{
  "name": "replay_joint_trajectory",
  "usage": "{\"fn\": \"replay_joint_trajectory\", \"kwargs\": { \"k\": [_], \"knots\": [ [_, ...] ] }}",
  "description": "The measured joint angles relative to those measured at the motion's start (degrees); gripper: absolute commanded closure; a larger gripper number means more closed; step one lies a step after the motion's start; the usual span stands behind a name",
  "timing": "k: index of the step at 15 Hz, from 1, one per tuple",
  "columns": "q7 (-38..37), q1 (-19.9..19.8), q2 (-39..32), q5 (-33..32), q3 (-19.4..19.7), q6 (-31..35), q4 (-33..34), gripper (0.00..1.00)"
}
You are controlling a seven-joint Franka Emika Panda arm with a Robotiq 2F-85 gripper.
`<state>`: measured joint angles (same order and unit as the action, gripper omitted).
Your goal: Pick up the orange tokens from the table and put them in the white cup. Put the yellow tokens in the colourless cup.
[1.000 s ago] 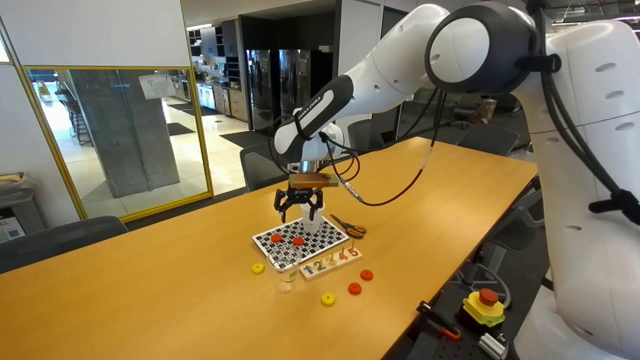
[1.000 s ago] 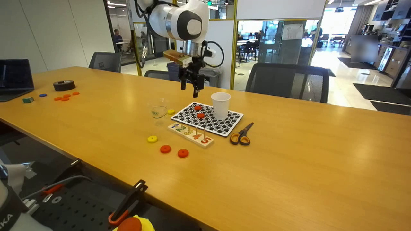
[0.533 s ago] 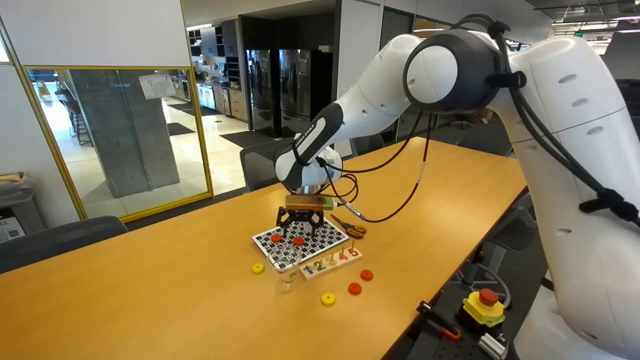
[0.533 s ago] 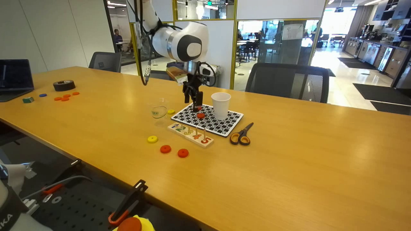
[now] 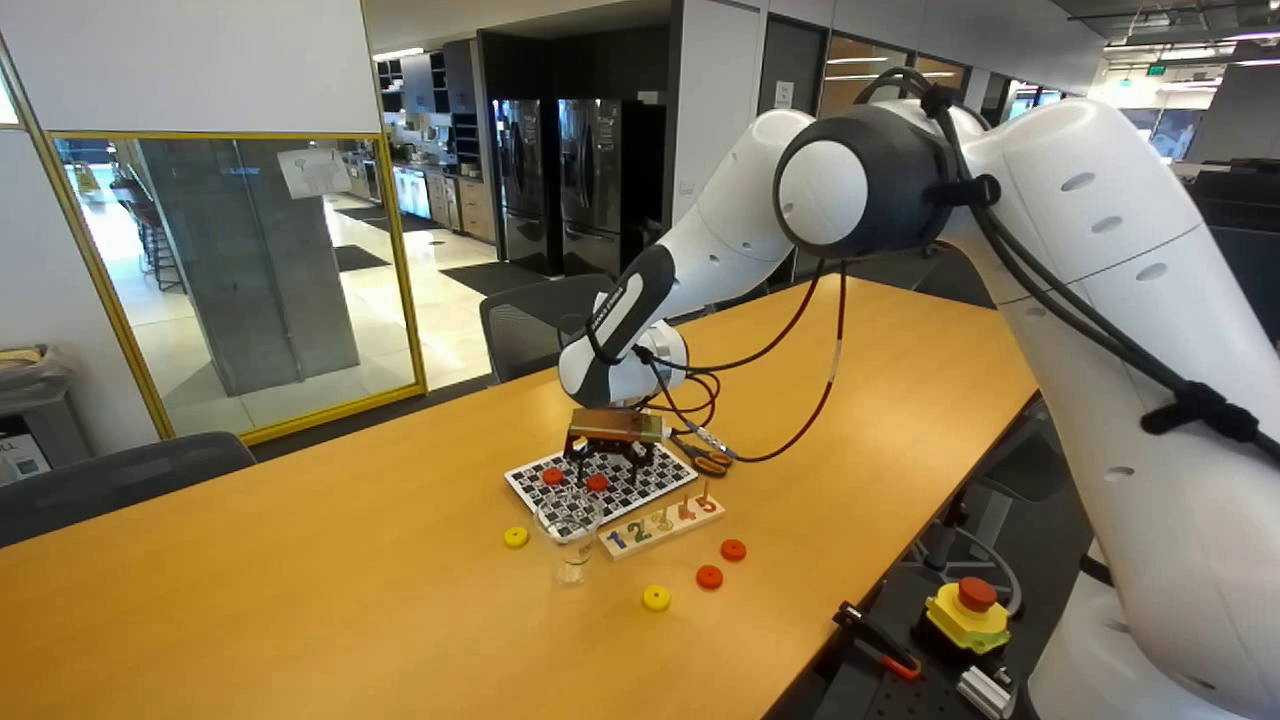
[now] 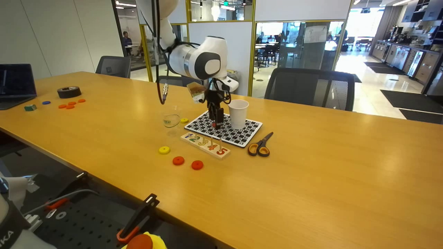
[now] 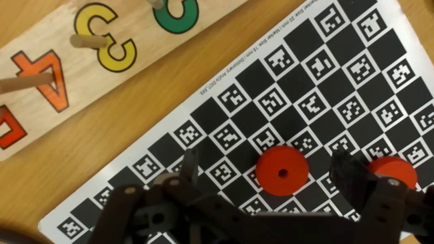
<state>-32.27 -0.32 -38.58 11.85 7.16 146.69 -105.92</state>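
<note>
Hand (image 7: pixel 265 158) spread, gripping nothing, one tip to each side of an orange token (image 7: pixel 283 164) just below and right of the wrist view's centre. It looks like lining up to pick that token; the next move likely calls for centring at rim height, then closing. Flat on the checkerboard (image 7: pixel 209 111), hole facing up, the token is round, with no long axis. The white cup (image 6: pixel 238 116) stands upright near the middle of an exterior view.
</note>
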Motion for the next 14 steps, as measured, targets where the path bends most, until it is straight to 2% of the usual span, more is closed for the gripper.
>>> {"fn": "replay_joint_trajectory", "kwargs": {
  "k": [9,10,11,14],
  "knots": [
    [-3.08,0.66,-3.74,0.0,0.76,0.0,4.24,0.0],
    [-3.3,0.66,-4.13,0.0,0.8,-0.01,4.67,0.25],
    [-3.49,0.66,-4.5,0.0,0.86,-0.01,5.07,0.27],
    [-3.82,0.72,-4.88,0.0,1.18,-0.07,5.77,0.5]
  ]
}}
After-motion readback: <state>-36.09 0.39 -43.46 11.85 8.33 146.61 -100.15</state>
